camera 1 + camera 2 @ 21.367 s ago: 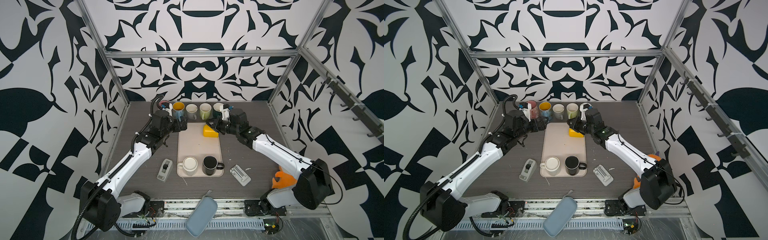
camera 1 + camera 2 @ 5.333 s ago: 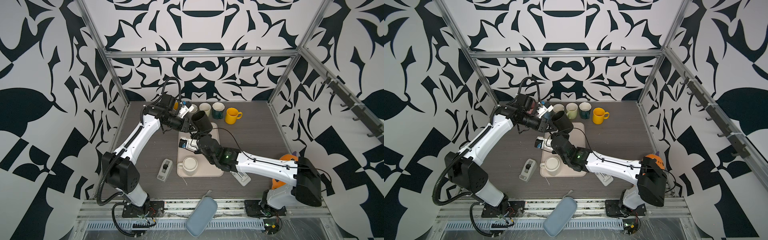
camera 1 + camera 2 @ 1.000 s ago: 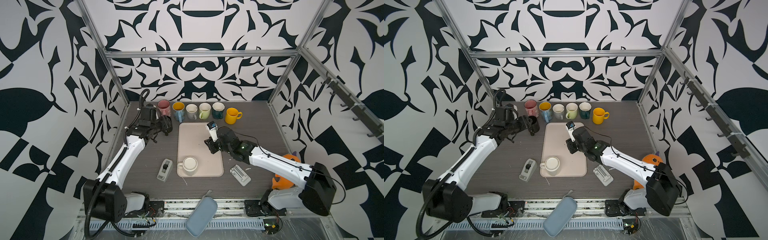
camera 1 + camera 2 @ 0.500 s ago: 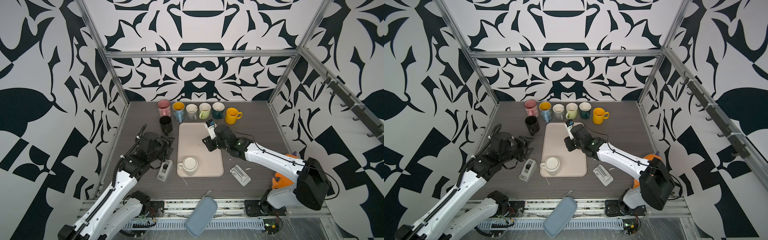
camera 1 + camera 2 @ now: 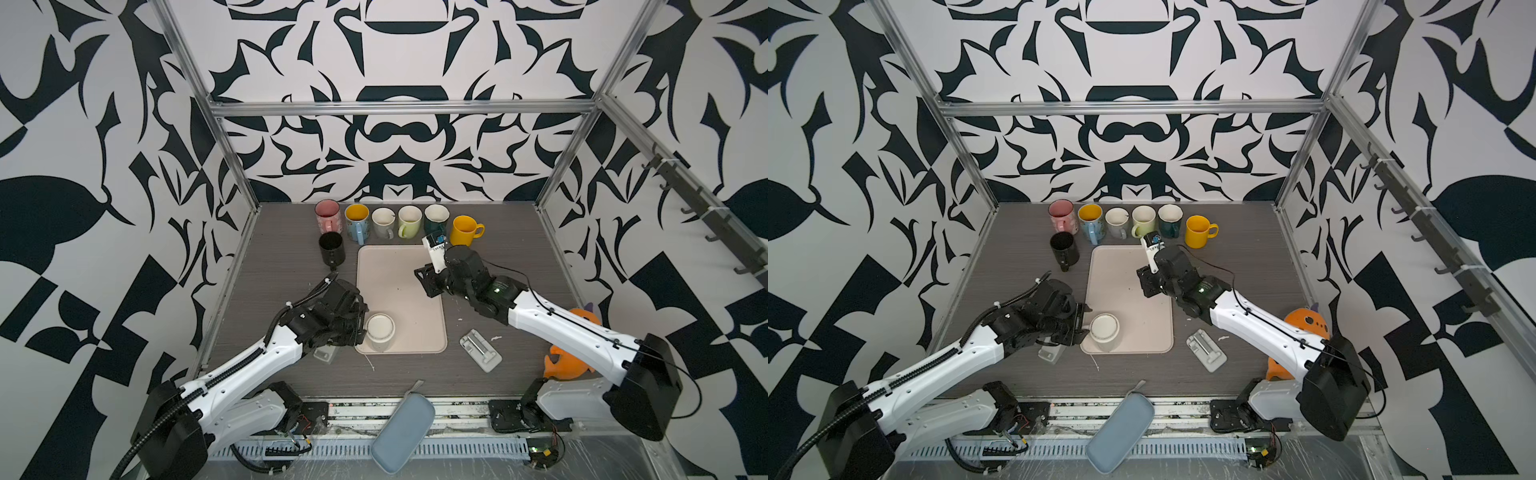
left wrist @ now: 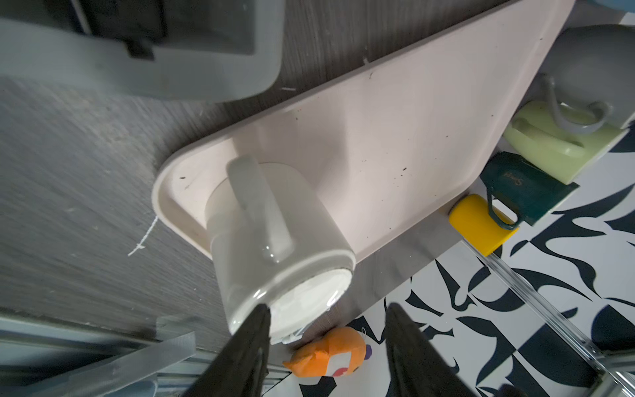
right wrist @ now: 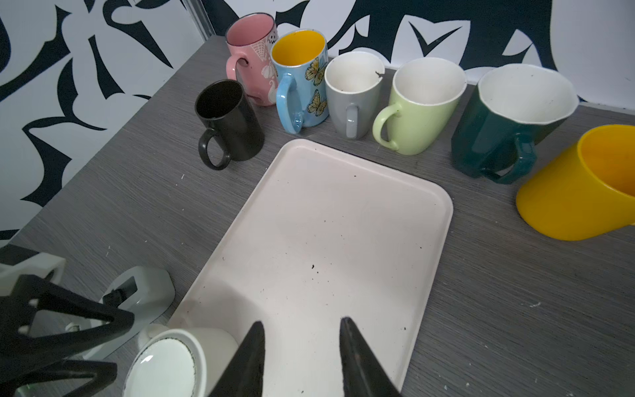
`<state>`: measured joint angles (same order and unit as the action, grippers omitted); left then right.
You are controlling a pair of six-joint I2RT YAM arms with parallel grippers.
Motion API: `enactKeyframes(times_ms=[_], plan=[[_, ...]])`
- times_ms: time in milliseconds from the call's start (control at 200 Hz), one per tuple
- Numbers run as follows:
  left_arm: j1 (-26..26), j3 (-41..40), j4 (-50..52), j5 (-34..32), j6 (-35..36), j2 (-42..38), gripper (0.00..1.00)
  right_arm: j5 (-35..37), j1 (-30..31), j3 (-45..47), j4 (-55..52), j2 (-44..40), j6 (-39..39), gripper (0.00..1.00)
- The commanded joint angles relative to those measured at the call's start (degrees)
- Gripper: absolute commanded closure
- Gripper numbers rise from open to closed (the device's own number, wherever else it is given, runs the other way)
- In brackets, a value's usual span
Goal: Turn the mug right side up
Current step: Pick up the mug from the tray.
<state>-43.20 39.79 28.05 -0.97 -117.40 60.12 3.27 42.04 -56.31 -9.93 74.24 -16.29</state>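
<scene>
Since a second ago the left arm has swung away from the black mug point(image 5: 331, 248), which is upright beyond the tray's point(image 5: 395, 274) far left corner, and come down at the tray's near left corner. The cream mug point(image 5: 380, 328) stands there on the tray, base up, handle turned toward the left claw point(image 6: 327, 311). Its jaws are parted beside the mug, gripping nothing, probably lining up a side grasp for the flip. The right claw point(image 7: 301, 326) hovers released over the tray's middle, likely waiting. The counter point(image 5: 282, 266) is grey wood-grain, and bold black-and-white patterned walls point(image 5: 395, 62) enclose it.
</scene>
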Motion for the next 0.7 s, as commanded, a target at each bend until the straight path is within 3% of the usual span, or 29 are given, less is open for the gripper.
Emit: enactKeyframes(times_ms=[0,290,465,695], plan=[[-1.50,-0.24,2.26,-2.59,-9.09,-0.16,0.43,1.21,-0.55,0.81,0.44,-1.46,-1.07,0.61],[-3.47,-1.37,7.79,-5.15,-13.05,-1.24,0.43,0.89,-0.99,1.03,0.35,-0.95,-1.63,0.61],[-3.52,-2.52,6.04,-5.29,-13.95,0.51,0.43,0.64,-1.33,0.94,0.53,-0.41,-1.76,0.61],[-3.55,-5.66,1.38,-7.29,-17.41,0.62,0.51,0.27,-1.61,1.01,0.40,-0.15,-2.10,0.61]])
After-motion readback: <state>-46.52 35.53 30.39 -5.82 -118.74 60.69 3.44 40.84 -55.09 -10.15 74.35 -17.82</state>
